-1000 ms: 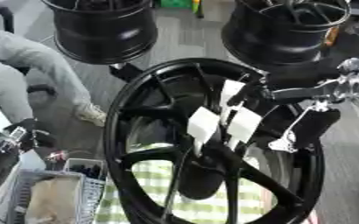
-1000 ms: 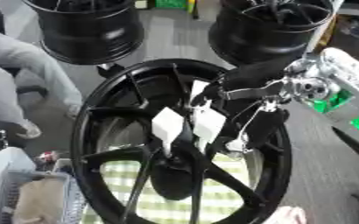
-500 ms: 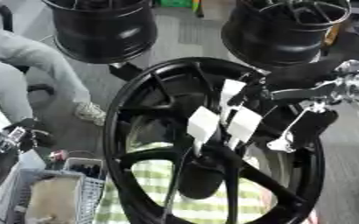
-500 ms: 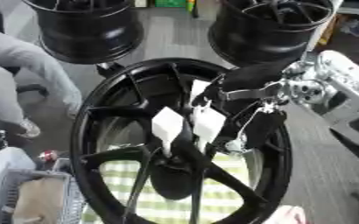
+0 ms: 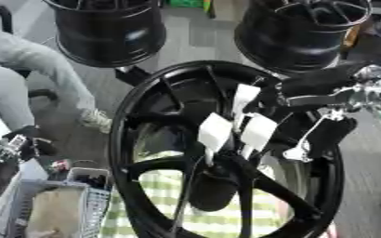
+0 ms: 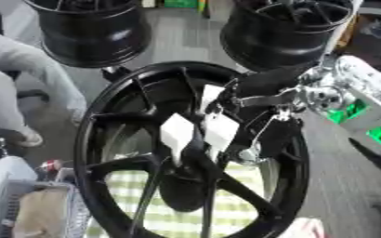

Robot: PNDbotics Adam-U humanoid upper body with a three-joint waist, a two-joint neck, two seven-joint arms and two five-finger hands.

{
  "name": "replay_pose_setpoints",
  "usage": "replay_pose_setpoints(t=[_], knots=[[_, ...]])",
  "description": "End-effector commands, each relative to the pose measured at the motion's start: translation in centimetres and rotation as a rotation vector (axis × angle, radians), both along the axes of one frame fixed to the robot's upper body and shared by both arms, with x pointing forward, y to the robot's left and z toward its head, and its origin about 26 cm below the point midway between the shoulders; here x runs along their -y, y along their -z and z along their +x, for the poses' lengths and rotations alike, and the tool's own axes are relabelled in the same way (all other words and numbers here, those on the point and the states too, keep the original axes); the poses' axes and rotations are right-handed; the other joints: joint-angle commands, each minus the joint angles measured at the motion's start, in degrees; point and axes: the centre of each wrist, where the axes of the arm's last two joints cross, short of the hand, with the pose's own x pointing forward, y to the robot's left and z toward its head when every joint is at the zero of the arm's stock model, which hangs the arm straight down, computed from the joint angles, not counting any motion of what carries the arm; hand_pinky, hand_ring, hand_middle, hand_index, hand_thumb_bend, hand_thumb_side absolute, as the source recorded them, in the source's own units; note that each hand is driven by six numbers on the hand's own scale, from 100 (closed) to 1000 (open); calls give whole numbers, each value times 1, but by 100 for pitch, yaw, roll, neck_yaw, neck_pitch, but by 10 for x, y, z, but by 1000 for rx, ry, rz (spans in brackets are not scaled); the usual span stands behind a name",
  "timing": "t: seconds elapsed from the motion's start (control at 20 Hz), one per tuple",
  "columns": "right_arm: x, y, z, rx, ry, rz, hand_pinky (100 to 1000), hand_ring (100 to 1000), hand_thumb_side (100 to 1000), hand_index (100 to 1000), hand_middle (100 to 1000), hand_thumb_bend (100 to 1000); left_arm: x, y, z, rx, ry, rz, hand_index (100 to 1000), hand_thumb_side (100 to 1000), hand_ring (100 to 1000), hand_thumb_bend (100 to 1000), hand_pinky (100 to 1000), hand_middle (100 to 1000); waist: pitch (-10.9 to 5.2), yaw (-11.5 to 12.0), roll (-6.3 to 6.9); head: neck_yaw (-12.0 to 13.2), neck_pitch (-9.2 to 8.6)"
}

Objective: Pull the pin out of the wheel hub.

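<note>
A large black spoked wheel hub [image 5: 125,139] stands tilted in the middle. Three white tags sit near its centre: an upper tag [image 5: 244,98] and two lower tags [image 5: 215,132] [image 5: 257,133], each on a thin pin. My right hand [image 5: 320,82] reaches in from the right over the upper right rim. Its fingertips come together at the right edge of the upper tag, seemingly pinching that pin. The hand's silver-and-black thumb [image 5: 309,138] hangs below its fingers. My left hand [image 5: 11,153] shows only as a dark shape at the lower left edge.
Two black wheel rims [image 5: 104,32] [image 5: 301,32] stand behind the hub. A person's grey-clad limb [image 5: 39,69] is at the left. A green checked cloth [image 5: 157,204] lies under the hub and a mesh basket [image 5: 55,209] sits at the lower left.
</note>
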Motion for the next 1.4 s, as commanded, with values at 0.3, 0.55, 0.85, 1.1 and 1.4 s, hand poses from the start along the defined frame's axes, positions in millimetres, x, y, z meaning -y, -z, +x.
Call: replay_pose_setpoints(t=[0.3, 0.55, 0.85, 1.1, 1.4], knots=[[3, -2, 5, 23, 17, -16, 829, 815, 373, 953, 883, 257, -2, -11, 2, 35, 6, 25, 704, 834, 615, 100, 709, 640, -39, 7, 29, -4, -15], [3, 1, 8, 20, 23, -22, 828, 815, 369, 948, 882, 254, -2, -11, 2, 36, 7, 26, 704, 834, 615, 100, 709, 640, -30, 11, 28, -5, -15], [4, 5, 13, 13, 32, -26, 825, 812, 358, 940, 877, 244, -2, -12, 2, 38, 8, 26, 705, 835, 616, 100, 710, 640, -9, 22, 25, -5, -15], [5, 8, 15, 6, 37, -28, 820, 807, 345, 922, 858, 233, -2, -12, 2, 38, 8, 27, 705, 836, 616, 100, 710, 640, 4, 15, 23, -3, -15], [8, 9, 10, 17, 32, -16, 808, 789, 306, 859, 800, 200, -2, -12, 3, 40, 9, 28, 705, 836, 616, 100, 710, 640, 15, 10, 28, -4, -15]])
